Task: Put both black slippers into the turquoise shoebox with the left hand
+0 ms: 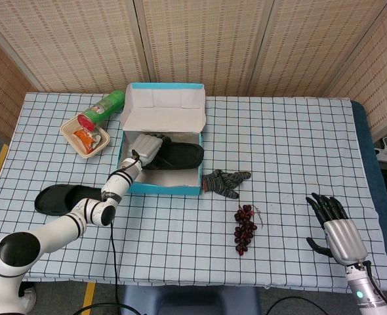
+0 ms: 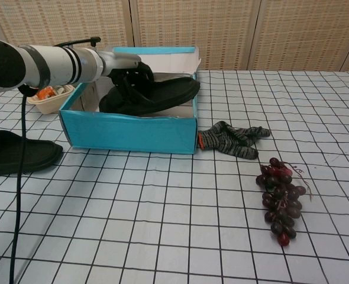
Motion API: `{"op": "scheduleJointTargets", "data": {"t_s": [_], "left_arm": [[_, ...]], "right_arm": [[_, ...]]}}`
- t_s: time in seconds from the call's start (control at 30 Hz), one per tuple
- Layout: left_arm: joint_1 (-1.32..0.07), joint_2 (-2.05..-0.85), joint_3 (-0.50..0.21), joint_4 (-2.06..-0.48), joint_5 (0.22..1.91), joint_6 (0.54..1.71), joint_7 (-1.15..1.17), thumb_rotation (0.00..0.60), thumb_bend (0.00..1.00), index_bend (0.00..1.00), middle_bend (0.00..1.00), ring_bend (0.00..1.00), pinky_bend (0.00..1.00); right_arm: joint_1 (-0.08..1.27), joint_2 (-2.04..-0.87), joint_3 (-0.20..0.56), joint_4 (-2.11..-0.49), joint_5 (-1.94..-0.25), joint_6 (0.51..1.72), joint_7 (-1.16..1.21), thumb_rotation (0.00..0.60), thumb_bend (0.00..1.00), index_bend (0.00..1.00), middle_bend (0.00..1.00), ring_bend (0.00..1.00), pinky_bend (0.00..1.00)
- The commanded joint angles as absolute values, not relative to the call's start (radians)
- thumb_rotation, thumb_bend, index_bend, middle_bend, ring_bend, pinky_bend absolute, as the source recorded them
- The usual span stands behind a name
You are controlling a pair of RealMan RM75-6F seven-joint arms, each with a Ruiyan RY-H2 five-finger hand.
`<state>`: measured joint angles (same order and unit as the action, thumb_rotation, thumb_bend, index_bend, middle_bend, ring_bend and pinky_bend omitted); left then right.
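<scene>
My left hand (image 1: pixel 147 147) (image 2: pixel 129 76) grips a black slipper (image 1: pixel 177 156) (image 2: pixel 157 94) by its strap, low inside the turquoise shoebox (image 1: pixel 159 186) (image 2: pixel 127 131). The slipper's heel end reaches the box's right wall, just above the rim. The other black slipper (image 1: pixel 63 197) (image 2: pixel 16 152) lies flat on the table left of the box. My right hand (image 1: pixel 338 233) hovers open near the front right corner of the table, holding nothing.
A grey glove (image 1: pixel 225 180) (image 2: pixel 230 139) lies right beside the box. A bunch of dark grapes (image 1: pixel 245 228) (image 2: pixel 281 198) sits in front of it. A green can (image 1: pixel 102 109) and a snack tray (image 1: pixel 86 136) stand at the back left. The box lid (image 1: pixel 162 108) stands upright behind.
</scene>
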<state>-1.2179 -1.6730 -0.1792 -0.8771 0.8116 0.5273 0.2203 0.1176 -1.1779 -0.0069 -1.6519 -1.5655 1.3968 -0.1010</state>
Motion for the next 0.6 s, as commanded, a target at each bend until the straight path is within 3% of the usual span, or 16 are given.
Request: {"op": "scheduleJointTargets", "data": {"t_s": [0.03, 0.6], "left_arm": [[-1.215, -1.690, -0.174, -0.849, 0.825, 0.533, 0.232, 0.600, 0.56, 0.70, 0.80, 0.64, 0.62], [-1.199, -1.796, -0.152, -0.716, 0.736, 0.528, 0.415, 0.600, 0.56, 0.73, 0.85, 0.68, 0.67]], "right_arm": [[0.119, -1.177, -0.008, -1.653, -1.564, 1.392, -0.102, 0.600, 0.16, 0.00, 0.00, 0.00, 0.00], [0.120, -1.172, -0.016, -1.661, -1.571, 1.388, -0.100, 0.600, 0.16, 0.00, 0.00, 0.00, 0.00]]}}
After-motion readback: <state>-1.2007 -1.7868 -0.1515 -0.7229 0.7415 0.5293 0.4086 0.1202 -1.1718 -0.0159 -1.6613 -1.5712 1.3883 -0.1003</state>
